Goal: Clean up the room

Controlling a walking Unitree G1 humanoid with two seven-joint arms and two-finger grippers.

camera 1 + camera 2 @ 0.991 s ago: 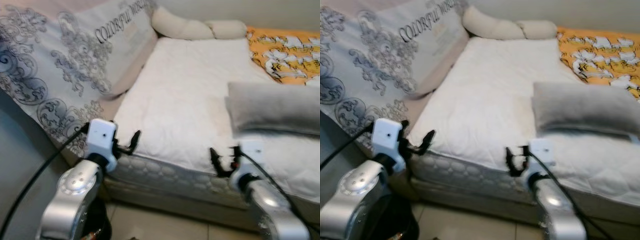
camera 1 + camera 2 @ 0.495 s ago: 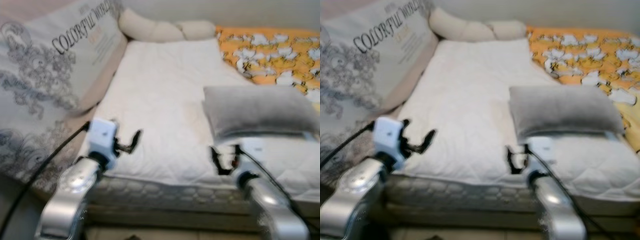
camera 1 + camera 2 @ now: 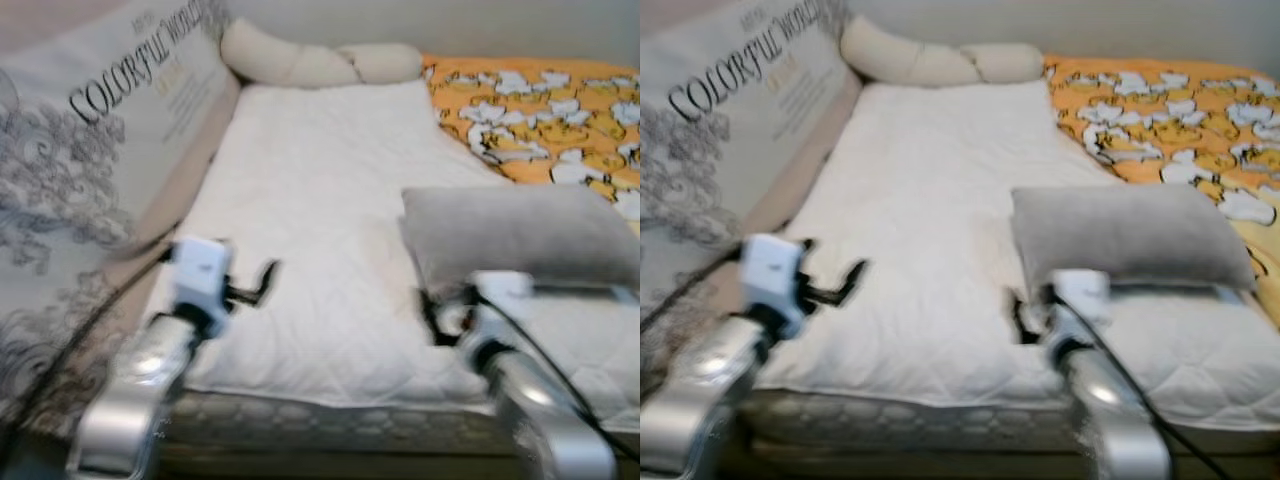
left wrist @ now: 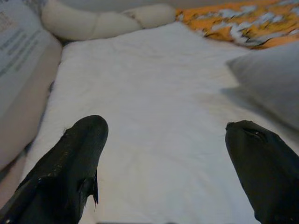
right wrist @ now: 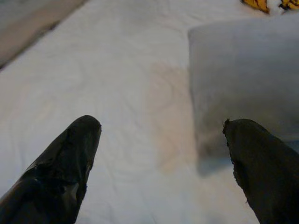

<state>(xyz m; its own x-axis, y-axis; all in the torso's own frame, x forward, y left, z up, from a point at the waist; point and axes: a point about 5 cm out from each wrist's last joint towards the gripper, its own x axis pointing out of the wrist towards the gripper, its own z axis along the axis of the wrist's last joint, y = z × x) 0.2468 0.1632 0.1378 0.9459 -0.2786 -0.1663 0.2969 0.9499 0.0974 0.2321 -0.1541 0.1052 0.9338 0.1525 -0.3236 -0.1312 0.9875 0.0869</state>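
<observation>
The grey pillow (image 3: 515, 232) lies on the white mattress pad (image 3: 320, 230) of the bed, toward the bed's right side and nearer its front edge than its head, with the orange patterned blanket (image 3: 530, 95) bunched beyond it at the far right corner. Both arms are raised over the front edge. The right tool (image 5: 161, 163) is spread wide and empty, poised just short of the pillow's near left corner; the left tool (image 4: 163, 163) is likewise spread and empty, above bare pad toward the left edge, well apart from the pillow. The step in hand looks like taking up the pillow to set it at the head, beside the cream bolster (image 3: 320, 62) and the large printed cushion (image 3: 90, 150). To do it well, the right tool should bite deep over the corner rather than nip the cover alone, since soft filling sags and slips. The left could catch the opposite end so the pillow lifts level.
</observation>
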